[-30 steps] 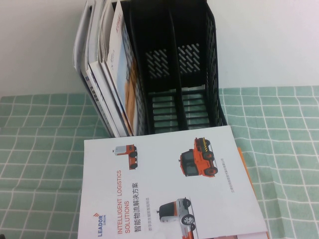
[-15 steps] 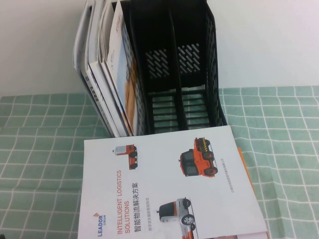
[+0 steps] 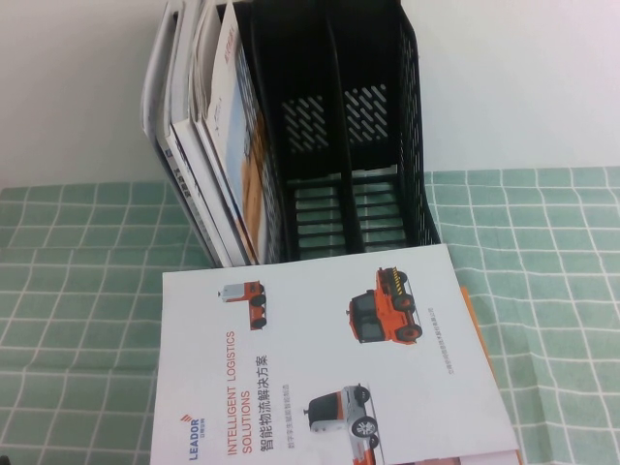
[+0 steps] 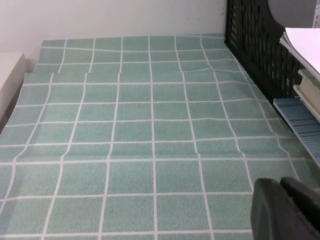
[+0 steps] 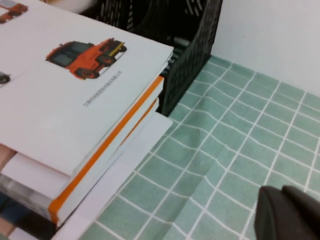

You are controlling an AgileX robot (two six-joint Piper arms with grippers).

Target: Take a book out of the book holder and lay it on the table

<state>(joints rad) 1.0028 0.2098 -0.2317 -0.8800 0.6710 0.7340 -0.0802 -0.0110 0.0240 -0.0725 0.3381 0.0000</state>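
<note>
- The book (image 3: 329, 358) lies flat on a stack just in front of the book holder (image 3: 339, 136).
- Left gripper (image 4: 287, 207) hovers over the surface (image 4: 150, 140) beside the holder; jaws: closed, empty.
- Right gripper (image 5: 290, 215) likewise closed and empty, near the stack.

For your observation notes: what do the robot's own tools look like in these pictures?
Little shows. The left tool appears in its wrist view as a dark, matte, rounded black shape. The right tool looks the same in its view. No cables, markings or arm links are visible; the high view shows neither.
</note>
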